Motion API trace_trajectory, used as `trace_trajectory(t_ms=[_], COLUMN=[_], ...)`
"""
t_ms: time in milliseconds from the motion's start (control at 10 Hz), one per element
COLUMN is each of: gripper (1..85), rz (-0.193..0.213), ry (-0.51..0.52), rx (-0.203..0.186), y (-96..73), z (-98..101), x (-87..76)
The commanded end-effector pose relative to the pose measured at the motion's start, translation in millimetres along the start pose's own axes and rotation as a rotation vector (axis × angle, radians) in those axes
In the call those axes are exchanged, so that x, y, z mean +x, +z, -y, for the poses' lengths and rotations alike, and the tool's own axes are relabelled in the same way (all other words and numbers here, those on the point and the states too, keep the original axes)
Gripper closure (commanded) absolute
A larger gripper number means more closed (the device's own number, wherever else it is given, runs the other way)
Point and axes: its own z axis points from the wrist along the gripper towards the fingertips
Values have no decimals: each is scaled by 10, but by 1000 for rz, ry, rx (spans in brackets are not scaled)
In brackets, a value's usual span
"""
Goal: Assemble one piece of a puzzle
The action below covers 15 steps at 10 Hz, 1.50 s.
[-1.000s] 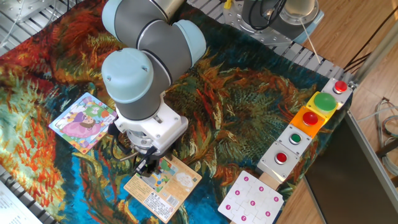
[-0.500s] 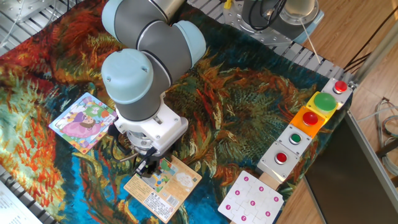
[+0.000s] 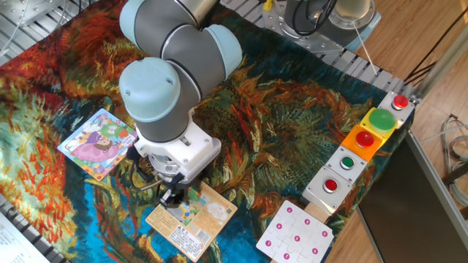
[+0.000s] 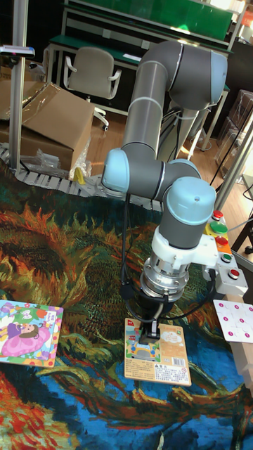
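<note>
Gripper [image 3: 175, 195] of the grey-and-pale-blue robot arm [image 4: 169, 183] hung low over the tan-orange card with a pastel picture and printed text [image 4: 156, 352], its dark fingertips reaching down to the card's upper left part, where a small coloured picture was printed. That card served as the landmark of the scene. The arm's wrist pointed straight down over it, a pose that suited picking a loose piece up from a flat surface. Whether the claw was released or clenched on a piece could not be told, because the fingers were small and dark in both views and the wrist shaded them.

The small square cartoon puzzle with a figure in a pink-purple dress [image 3: 97, 143] lay flat on the cloth, well apart from the tan-orange card, on its far left side in the tall view. It sat clear of the arm, probably so that a piece could be carried across and pressed in from above. A white card with pink dots [image 3: 294, 236] lay to the tan-orange card's right. Beyond that, along the table edge, stood a row of boxes with red, orange and green push buttons [image 3: 362, 145]. A cloth with a swirling orange, red and blue pattern [image 3: 292, 117] covered the table beneath everything.
</note>
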Motion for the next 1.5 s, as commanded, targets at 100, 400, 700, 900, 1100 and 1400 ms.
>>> trace_trajectory(t_ms=[100,400,700,900,1100,1400], gripper=[597,773,843,843,843,843], rz=[19,22,1,14,28,15], ry=[6,12,34,47,75,106], rx=[7,9,8,9,12,14], y=[-28,-92,-255,-255,-256,-255], z=[30,47,40,43,54,59], x=[-19,16,51,19,-18,17])
